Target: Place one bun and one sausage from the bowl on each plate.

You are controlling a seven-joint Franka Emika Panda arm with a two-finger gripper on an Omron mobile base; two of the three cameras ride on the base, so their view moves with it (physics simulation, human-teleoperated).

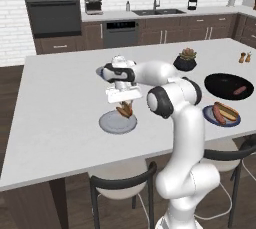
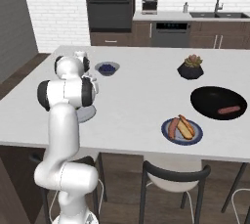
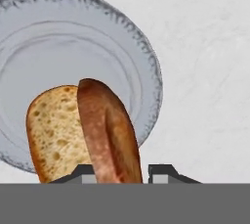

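**Bun hanging over the pale plate, one sausage left in the bowl**

So the two-finger gripper (image 1: 124,104) is pinching a golden-brown split bun (image 1: 125,109) and holds it just above the plain pale grey round plate (image 1: 111,125), which sits bare near the front edge of the white island counter (image 1: 60,98). In the hand view the bun (image 3: 80,132) hangs between the dark fingertips (image 3: 166,171) over the plate (image 3: 141,66) — not touching it as far as I can tell.

Around it: a small grey bowl of blue berries (image 2: 107,68) sits just past the arm, and a black faceted pot with a succulent (image 2: 190,68) stands further right, well clear of the gripper.

Containers: the wide glossy black bowl (image 2: 207,101) holds one reddish sausage (image 2: 228,110). Next to it, the grey plate with a dark blue rim (image 2: 168,135) already carries a bun and sausage (image 2: 181,127) side by side.
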